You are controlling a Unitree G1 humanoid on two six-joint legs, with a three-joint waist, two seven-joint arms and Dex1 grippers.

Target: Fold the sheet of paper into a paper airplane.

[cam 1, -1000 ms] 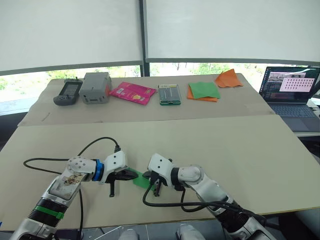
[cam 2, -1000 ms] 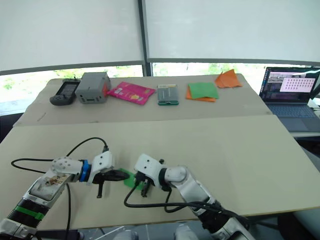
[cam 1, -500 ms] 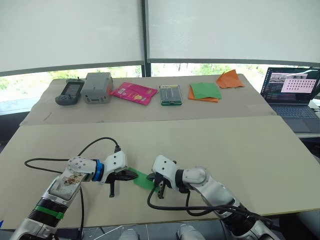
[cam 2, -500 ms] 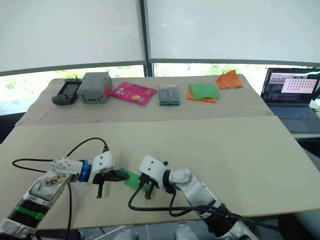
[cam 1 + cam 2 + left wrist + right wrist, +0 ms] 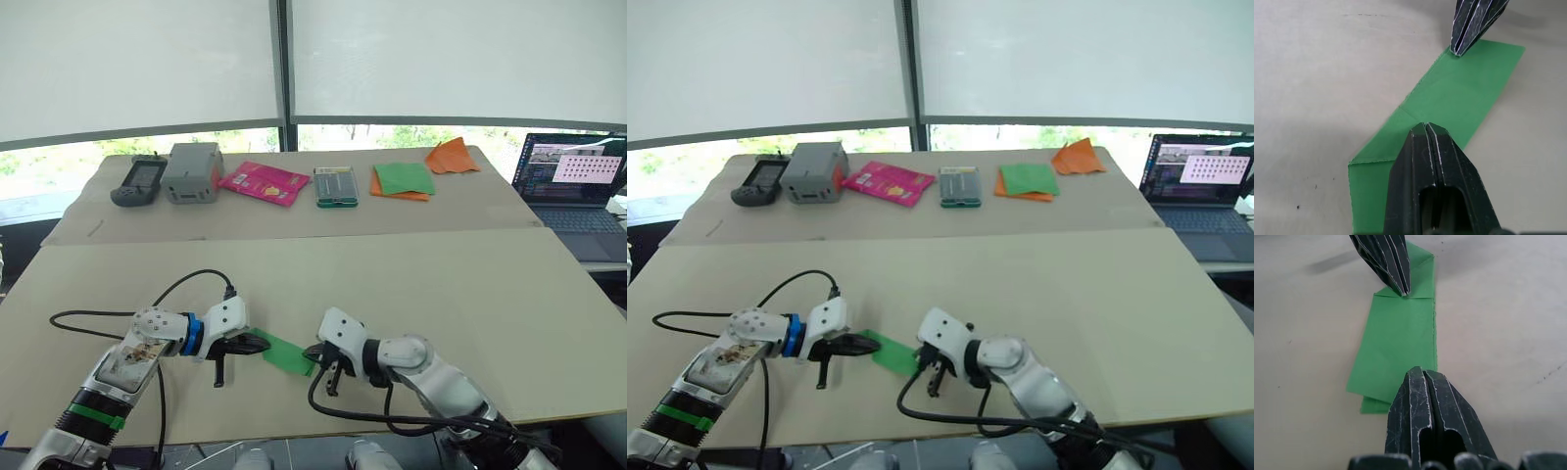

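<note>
In the lower left of the head view I have my left claw (image 5: pixel 257 343) lying low on the desk (image 5: pixel 470 284), its two fingers pressed together, with the tip resting on the near-left end of the sheet of paper (image 5: pixel 287 352). I read that as a pin: it holds that end down so the strip cannot slide or spring open. Just right of it, lower centre of the frame, the sheet is already a narrow green strip folded lengthwise, lying flat and running diagonally between my two claws. The left wrist view shows a crease and a folded flap at the pinned end.

At the strip's right end sits my right claw (image 5: pixel 321 364), also closed on nothing, its tip touching the paper's far edge. With both tips down on opposite ends, I judge I am flattening the fold, pressing the layers so the crease sets before the next fold.

Along the upper part of the frame, well apart from my work, the far desk carries a green sheet stacked on an orange one (image 5: pixel 402 179).
</note>
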